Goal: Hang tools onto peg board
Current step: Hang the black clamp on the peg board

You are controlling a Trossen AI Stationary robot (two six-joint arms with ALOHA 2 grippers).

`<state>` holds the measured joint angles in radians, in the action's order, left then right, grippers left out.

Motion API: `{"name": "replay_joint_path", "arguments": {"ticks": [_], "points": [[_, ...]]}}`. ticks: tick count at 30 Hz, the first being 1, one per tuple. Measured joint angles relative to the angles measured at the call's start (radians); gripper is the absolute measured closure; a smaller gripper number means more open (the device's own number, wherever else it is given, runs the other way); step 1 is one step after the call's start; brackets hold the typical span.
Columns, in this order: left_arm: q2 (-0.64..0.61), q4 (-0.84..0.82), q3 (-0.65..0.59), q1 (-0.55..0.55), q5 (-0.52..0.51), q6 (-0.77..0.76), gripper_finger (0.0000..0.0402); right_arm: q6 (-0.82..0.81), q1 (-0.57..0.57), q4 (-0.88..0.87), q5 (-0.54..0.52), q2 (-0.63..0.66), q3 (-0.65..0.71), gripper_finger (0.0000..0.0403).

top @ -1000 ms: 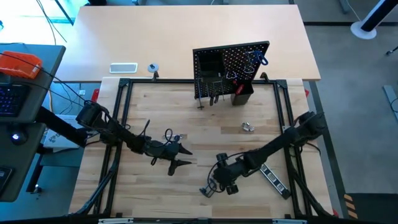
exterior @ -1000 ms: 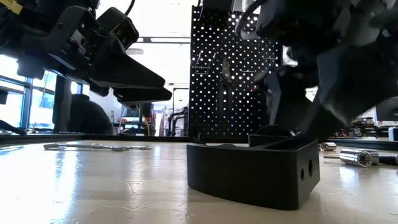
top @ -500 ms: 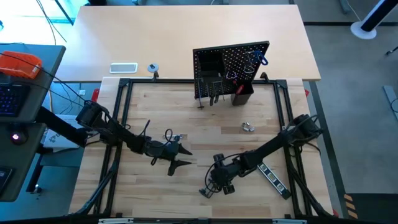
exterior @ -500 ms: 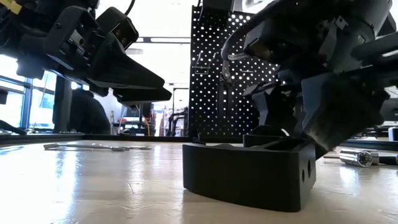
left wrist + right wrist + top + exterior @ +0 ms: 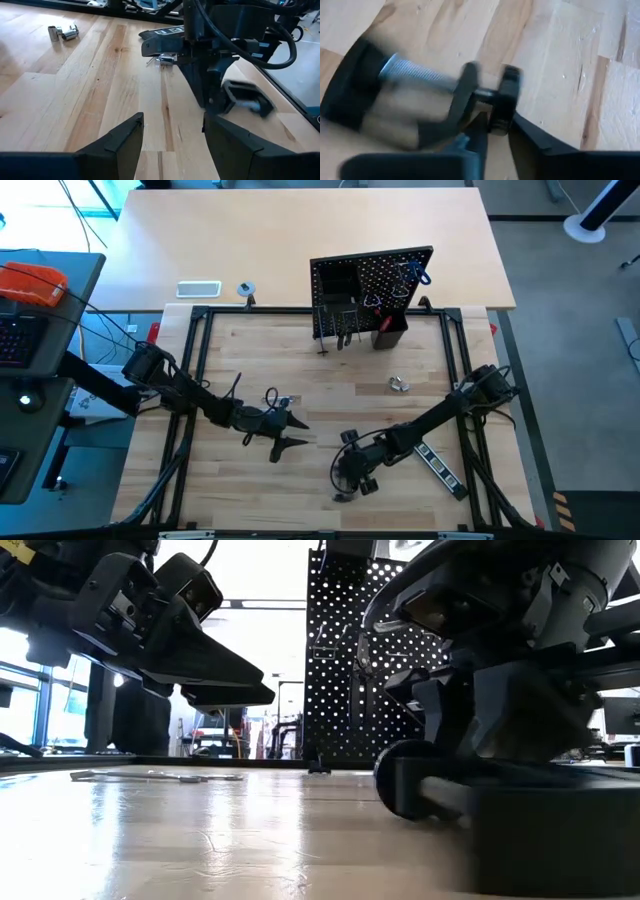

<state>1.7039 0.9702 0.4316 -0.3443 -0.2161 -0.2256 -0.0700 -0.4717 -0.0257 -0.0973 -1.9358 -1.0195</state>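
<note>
A black clamp point(image 5: 343, 486) with a silver threaded screw point(image 5: 415, 75) lies on the wooden table near its front edge. My right gripper point(image 5: 347, 476) is down on it and shut on it. In the low view the clamp point(image 5: 420, 785) shows blurred under that gripper. My left gripper point(image 5: 297, 432) hangs open above the table to the left of the clamp, nothing between its fingers point(image 5: 125, 145). The black peg board point(image 5: 365, 280) stands upright at the far edge, with a few tools hanging on it. My right gripper pinches a black end part of the clamp point(image 5: 501, 102), beside the threaded screw, between its two fingers point(image 5: 479, 137). The fingers slant down from above and from the table's right. The clamp looks blurred; whether it is clear of the table I cannot tell.
A striped black bar point(image 5: 440, 465) lies right of the clamp. Small silver sockets point(image 5: 399, 385) sit mid-table and a wrench point(image 5: 272, 398) lies by my left arm. Beyond the frame lie a white rectangle point(image 5: 198, 289) and a tape roll point(image 5: 246, 289).
My right gripper has sunk a little onto the clamp and shut on it. The clamp has turned about on the table: in the low view its blocky side has swung to the right and nearer, and a round end now shows at its left.
</note>
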Motion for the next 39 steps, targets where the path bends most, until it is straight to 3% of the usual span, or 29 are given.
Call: {"name": "replay_joint_path", "arguments": {"ticks": [3, 10, 17, 24, 39], "points": [[0.000, -0.001, 0.000, 0.000, 0.000, 0.000, 0.0202, 0.000, 0.000, -0.008, -0.006, 0.000, 0.000, 0.0380], [0.000, -0.008, 0.000, 0.000, 0.000, 0.001, 0.0202, -0.028, 0.000, -0.035, -0.067, 0.000, -0.001, 0.0367], [0.000, -0.009, 0.000, 0.000, 0.000, 0.001, 0.0202, -0.053, -0.001, -0.084, -0.122, 0.018, 0.000, 0.0379], [0.000, -0.015, 0.000, 0.000, 0.000, 0.002, 0.0202, -0.083, 0.001, -0.229, -0.274, 0.086, 0.002, 0.0379], [0.000, -0.017, 0.000, 0.000, -0.001, 0.001, 0.0202, -0.186, 0.001, -0.397, -0.471, 0.183, 0.004, 0.0380]]}}
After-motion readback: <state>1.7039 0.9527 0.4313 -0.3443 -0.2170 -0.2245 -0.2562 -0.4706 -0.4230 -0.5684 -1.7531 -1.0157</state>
